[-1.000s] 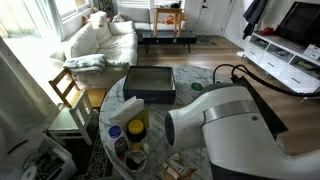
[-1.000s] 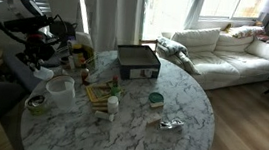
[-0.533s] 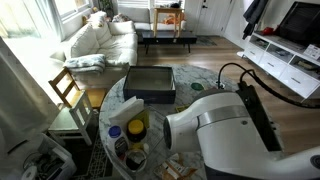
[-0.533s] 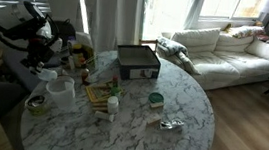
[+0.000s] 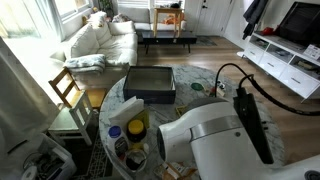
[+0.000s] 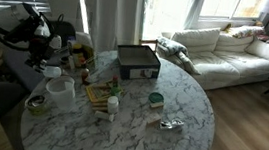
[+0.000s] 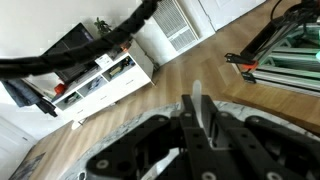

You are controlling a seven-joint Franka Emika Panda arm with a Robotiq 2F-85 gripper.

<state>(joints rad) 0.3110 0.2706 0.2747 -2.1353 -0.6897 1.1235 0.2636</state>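
In the wrist view my gripper is shut on a thin white strip-like thing that sticks out beyond the black fingertips; I cannot tell what it is. The view looks past the marble table edge to a wooden floor. In an exterior view my gripper hangs at the table's far left edge, just above a clear plastic cup and beside a cluster of jars and bottles. In an exterior view my white arm fills the foreground and hides the gripper.
On the round marble table stand a black tray, a white bottle, a green-lidded pot, a foil wrapper and a small bowl. A sofa is behind. A wooden chair stands beside the table.
My arm has swung: in an exterior view its white body moved left and lower. The gripper shifted slightly at the table's left edge, still shut on the white thing.
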